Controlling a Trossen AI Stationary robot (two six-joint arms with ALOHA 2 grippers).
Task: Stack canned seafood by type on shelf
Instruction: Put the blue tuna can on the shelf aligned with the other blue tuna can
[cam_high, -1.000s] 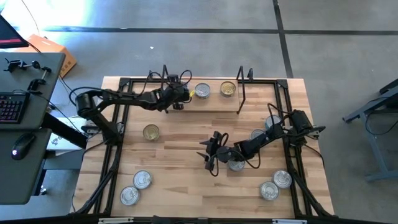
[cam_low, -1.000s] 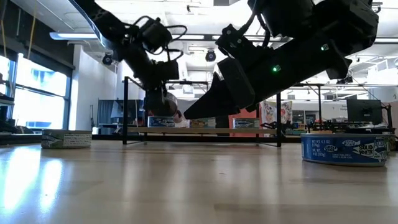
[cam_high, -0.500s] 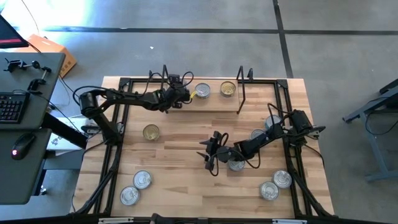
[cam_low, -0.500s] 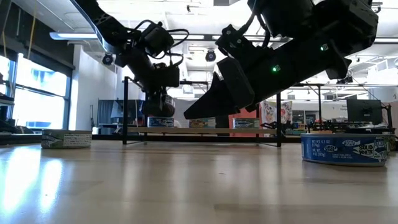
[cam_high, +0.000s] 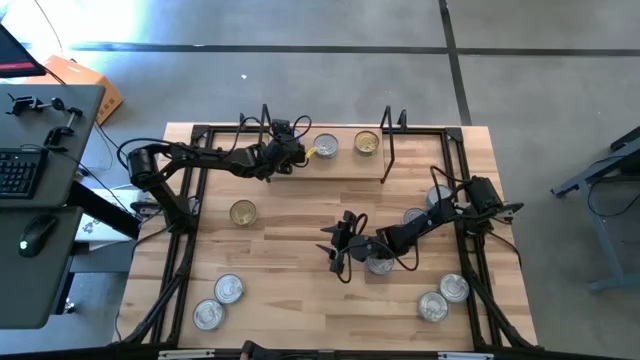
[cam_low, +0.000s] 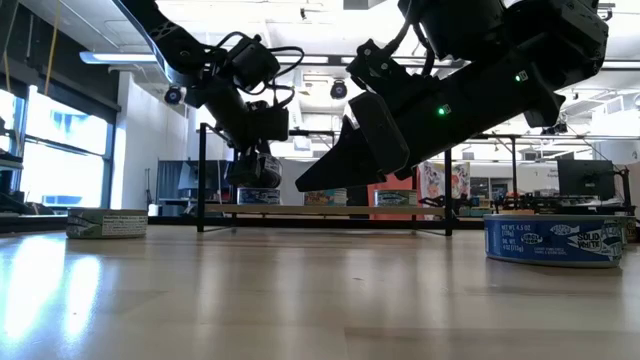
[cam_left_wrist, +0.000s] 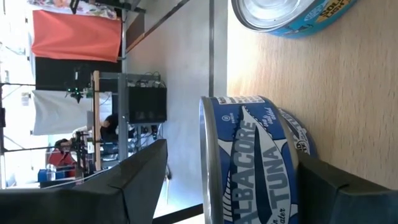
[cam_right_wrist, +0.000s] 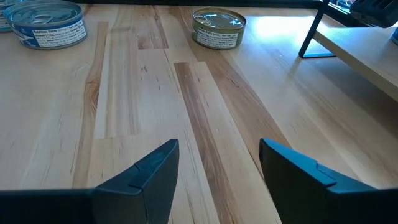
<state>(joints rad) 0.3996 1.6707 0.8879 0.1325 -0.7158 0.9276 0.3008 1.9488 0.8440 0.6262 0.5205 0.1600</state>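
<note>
Four silver-lidded tins sit along the near edge of the wooden tabletop (cam_high: 290, 300): a pair at the left (cam_high: 218, 302) and a pair at the right (cam_high: 443, 297). Past them, mid-table, the right gripper (cam_high: 338, 245) hangs just above the bare wood with its fingers spread wide and nothing between them; more tins (cam_high: 380, 264) lie under and beside its arm. Left of it rests a gold-topped tin (cam_high: 242, 212) with an olive-green label.

Farther back stands the shelf (cam_high: 335, 165), a light board between black wire uprights. On it sit a silver-lidded tin (cam_high: 326, 147) and a gold-topped one (cam_high: 367, 143), side by side, not stacked. At the shelf's left end the left gripper (cam_high: 290, 157) has its fingers open loosely around a blue Albacore Tuna can (cam_left_wrist: 252, 162), on edge just above the board, near a light-blue tin (cam_left_wrist: 283, 14). Whether the can touches the board cannot be told.
</note>
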